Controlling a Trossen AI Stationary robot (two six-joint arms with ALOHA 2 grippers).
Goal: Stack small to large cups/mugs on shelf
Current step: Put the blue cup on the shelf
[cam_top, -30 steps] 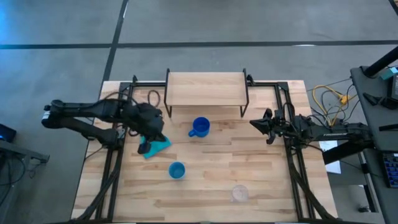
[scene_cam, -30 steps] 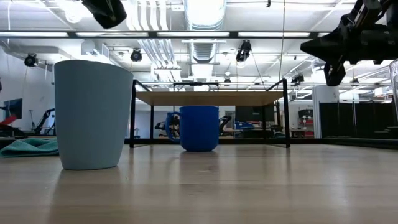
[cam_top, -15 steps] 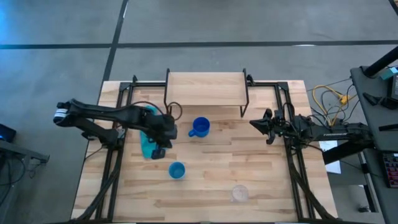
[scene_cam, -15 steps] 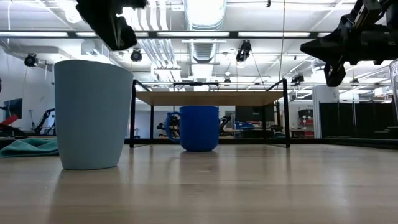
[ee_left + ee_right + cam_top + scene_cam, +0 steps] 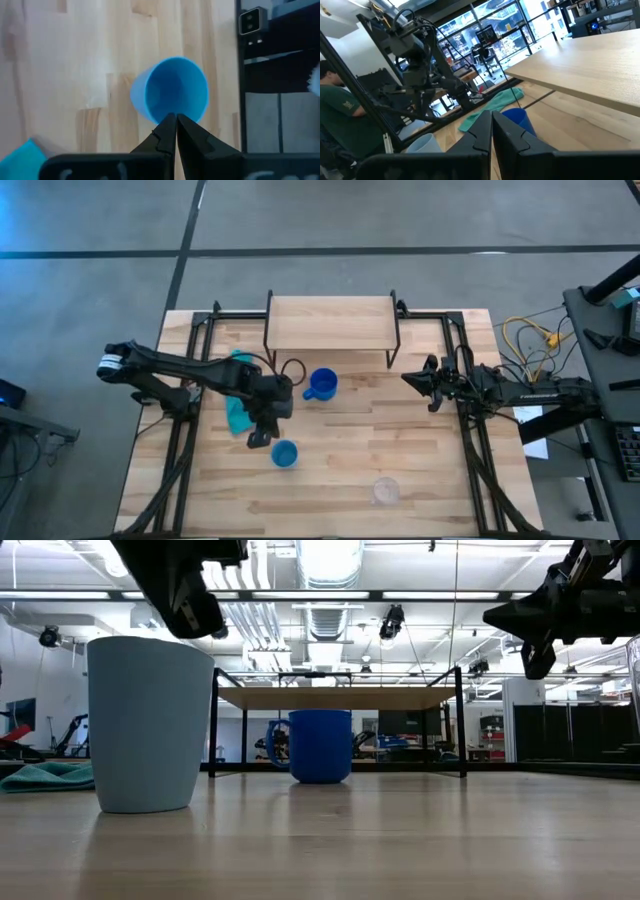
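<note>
The small light-blue cup (image 5: pixel 284 453) (image 5: pixel 150 725) (image 5: pixel 170 95) stands upright on the table. My left gripper (image 5: pixel 258 441) (image 5: pixel 176 117) is shut and hovers just left of it, above rim height (image 5: pixel 190 605), touching nothing. The royal-blue mug (image 5: pixel 322 384) (image 5: pixel 318 745) (image 5: pixel 517 117) stands in front of the shelf (image 5: pixel 330 322) (image 5: pixel 335 697) (image 5: pixel 600 65), handle toward the table's left. The clear cup (image 5: pixel 386 491) stands near the near edge. My right gripper (image 5: pixel 405 378) (image 5: pixel 503 615) (image 5: pixel 492 116) waits shut at the table's right, in the air.
A teal cloth (image 5: pixel 237 405) (image 5: pixel 50 775) (image 5: pixel 495 102) lies on the table left of the mug, under my left arm. Black frame rails (image 5: pixel 470 430) run along both table sides. Cables (image 5: pixel 525 340) lie off the right edge. A person (image 5: pixel 337 105) stands beyond the table's left side.
My left gripper has moved from over the teal cloth toward the table's right and near edge, ending beside the light-blue cup. The cloth lies behind it, more of it showing. The cups, mug and right arm have kept still.
</note>
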